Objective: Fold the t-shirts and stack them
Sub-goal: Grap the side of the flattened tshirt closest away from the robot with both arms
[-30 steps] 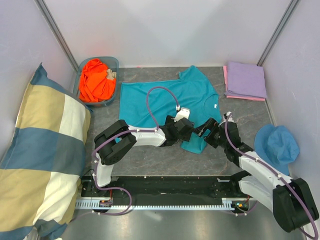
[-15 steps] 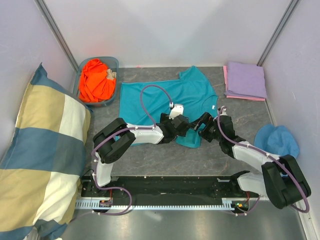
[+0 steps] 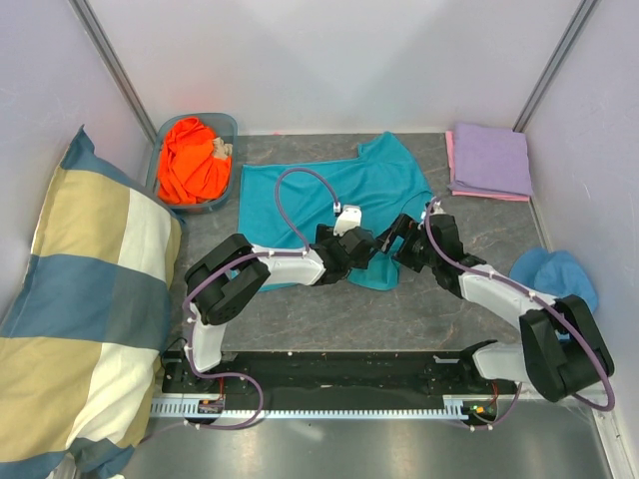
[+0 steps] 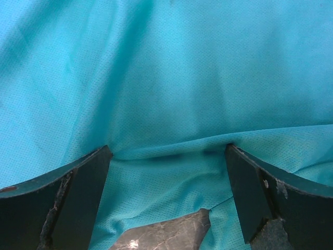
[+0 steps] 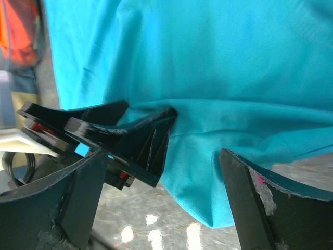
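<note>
Both sets of jaws are gaping wide at the near hem of the teal t-shirt point(image 3: 329, 195), which lies spread out mid-desk. As far as I can see neither the left gripper point(image 3: 367, 249) nor the right gripper point(image 3: 402, 238) has pinched anything, the hem's just rucked up against the left one's tips. My worry is they're almost on top of each other, so closing here could knock them together or catch one layer only, and the fold would drag crooked. Grey marbled desk point(image 3: 300, 319), pale walls; orange t-shirt point(image 3: 192, 160) in a basket point(image 3: 228, 120) far left, lavender t-shirt point(image 3: 489, 158) on a pink t-shirt point(image 3: 451, 160) far right, blue hat point(image 3: 554, 274) right, checked pillow point(image 3: 80, 299) left.
</note>
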